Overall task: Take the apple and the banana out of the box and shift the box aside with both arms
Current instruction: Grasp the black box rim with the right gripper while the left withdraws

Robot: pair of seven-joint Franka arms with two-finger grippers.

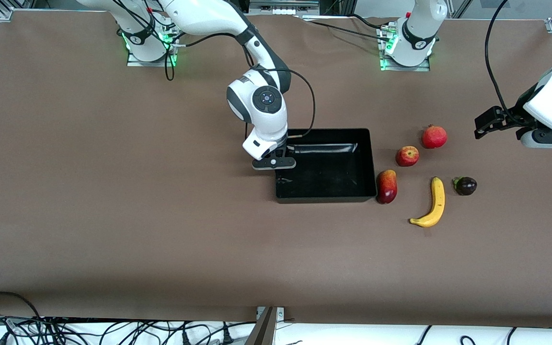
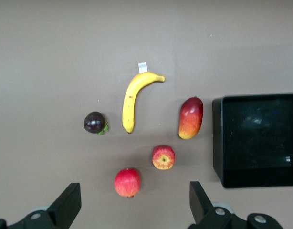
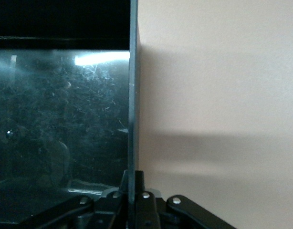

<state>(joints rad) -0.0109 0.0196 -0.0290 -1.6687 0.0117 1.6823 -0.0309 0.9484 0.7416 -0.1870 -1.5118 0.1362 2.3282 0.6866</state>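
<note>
The box sits mid-table, empty: stiff, light, glossy, so probably slippery; its thin walls are the handhold. The right gripper is clamped on one end wall. Beside the box's other end lie the apple and banana, under the left gripper, jaws apart

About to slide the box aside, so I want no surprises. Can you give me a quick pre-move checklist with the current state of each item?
1. Box emptied: ok, nothing inside.
2. Apple and banana on the table outside the box: ok.
3. Right tool clamped on the box wall at the right arm's end: ok, shut on the wall.
4. Left tool gripping the box: not ok, open, hanging over the table at the left arm's end.
5. Mango apart from the box: ok, it lies right beside the wall.
</note>
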